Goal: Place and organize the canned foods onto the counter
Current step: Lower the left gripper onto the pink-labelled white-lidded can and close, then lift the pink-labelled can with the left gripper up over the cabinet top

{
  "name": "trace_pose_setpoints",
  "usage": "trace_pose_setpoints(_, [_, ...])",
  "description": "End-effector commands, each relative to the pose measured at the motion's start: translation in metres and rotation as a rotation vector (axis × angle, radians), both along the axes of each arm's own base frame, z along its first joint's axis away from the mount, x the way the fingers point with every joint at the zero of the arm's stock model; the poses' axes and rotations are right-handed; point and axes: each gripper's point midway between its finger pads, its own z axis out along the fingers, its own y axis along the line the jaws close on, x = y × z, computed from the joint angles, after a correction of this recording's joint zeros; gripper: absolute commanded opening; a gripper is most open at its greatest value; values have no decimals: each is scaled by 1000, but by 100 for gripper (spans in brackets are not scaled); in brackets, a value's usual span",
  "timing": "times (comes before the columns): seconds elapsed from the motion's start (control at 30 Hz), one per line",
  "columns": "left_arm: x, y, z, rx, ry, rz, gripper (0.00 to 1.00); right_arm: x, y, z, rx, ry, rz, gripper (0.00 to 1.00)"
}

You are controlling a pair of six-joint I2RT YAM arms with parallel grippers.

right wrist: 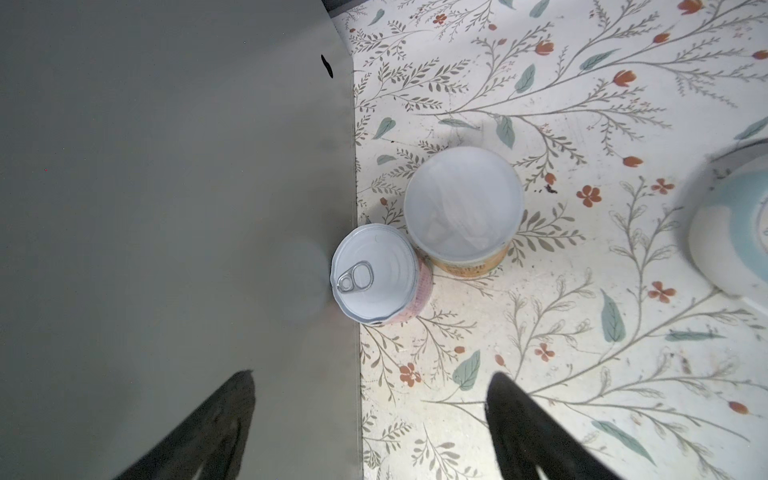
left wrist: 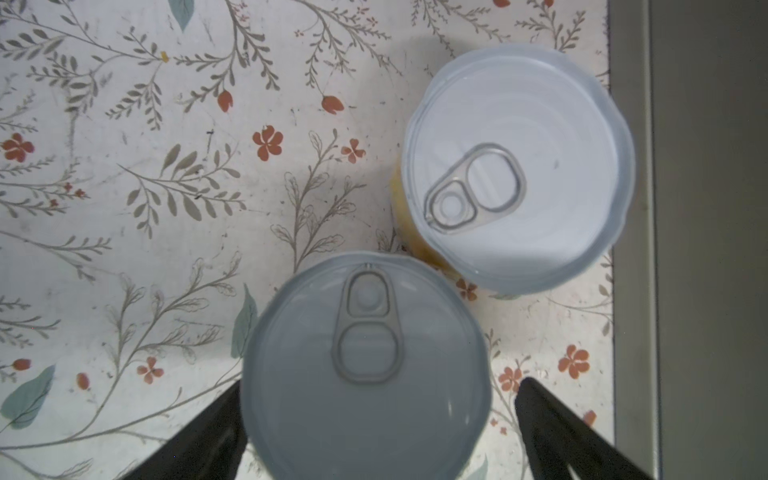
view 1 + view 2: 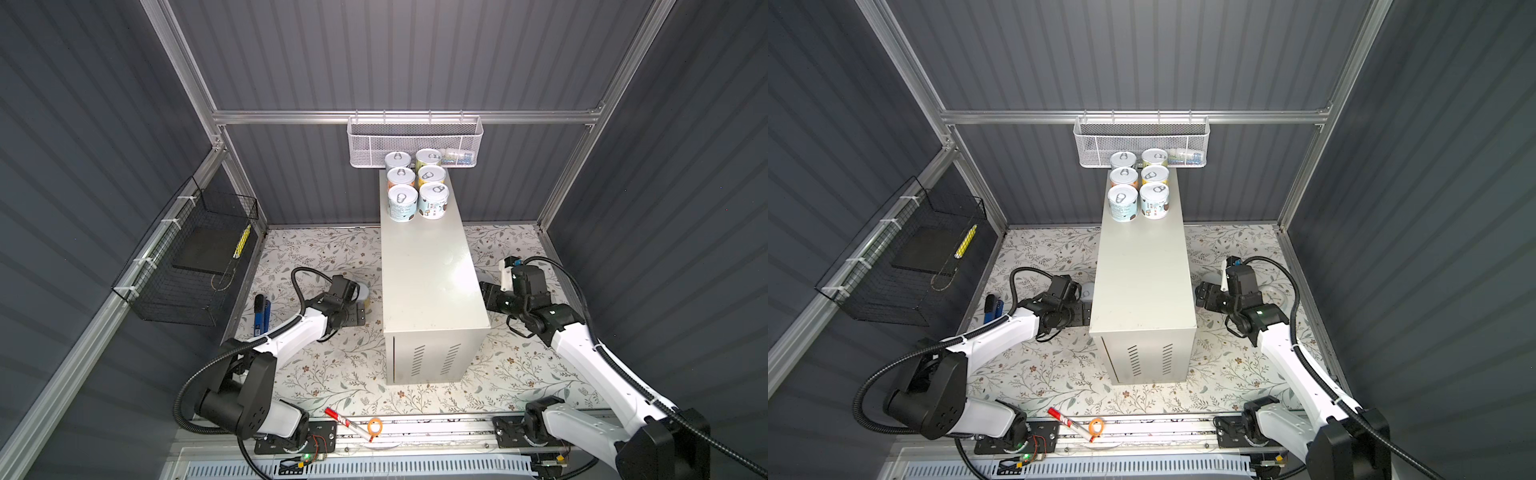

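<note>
Risk begins at 9 o'clock of the tabletop (image 3: 432, 282), where the left tool (image 2: 381, 382) hangs wide open astride one can (image 2: 365, 365) on the floral mat (image 2: 124, 208), gripping nothing yet. A second can (image 2: 519, 166), yellow-labelled, stands so close that I cannot tell whether they touch. A crooked closing could shove it against the tabletop's side or tip it. A squeeze too near the lid could let the smooth wall slip out on the lift, and a low swing inward would clip the tabletop's edge. On top, six cans (image 3: 415, 187) already fill the 12 o'clock end in two rows of three. The next can should probably land just behind them toward 6 o'clock, and a careless set-down there could knock the nearest pair over. At 3 o'clock the right tool (image 1: 372, 373) is spread wide and empty, short of a pink can (image 1: 374, 272) that stands hard against the tabletop's side. That seems to leave little room for a finger, which may scrape the wall or push the can. A capped can (image 1: 463, 203) touching the pink one could topple if dragged along.
</note>
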Motion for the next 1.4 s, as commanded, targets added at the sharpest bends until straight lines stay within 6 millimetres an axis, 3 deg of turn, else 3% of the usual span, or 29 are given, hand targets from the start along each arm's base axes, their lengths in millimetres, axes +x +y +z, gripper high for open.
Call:
trace_pose_setpoints(0.0, [17,-3,-2,-18,-27,40,99,7,0,12,6,-24,-8,89])
trace_pose_setpoints(0.23, [16,1,-17,-10,-17,68,99,6,-1,9,9,-19,-9,89])
trace_pose_setpoints(0.47, [19,0,-21,-34,-51,91,96,8,1,4,5,-2,-1,89])
trace_pose_setpoints(0.93, [13,8,-27,1,-31,104,80,6,1,2,8,-5,-2,88])
trace_pose_setpoints(1.13, [3,13,-24,16,-20,94,58,7,1,2,13,-6,-2,88])
trace_pose_setpoints(1.2, [0,13,-20,15,-18,85,38,7,3,2,16,-6,2,88])
trace_pose_setpoints(1.27, [-3,14,-14,16,-15,80,5,7,3,1,20,-4,3,88])
trace_pose_setpoints(1.3, [-5,15,-10,15,-13,78,0,7,3,2,23,-6,3,88])
trace_pose_setpoints(1.37, [-9,13,3,0,-11,65,0,6,3,3,26,-8,3,88])
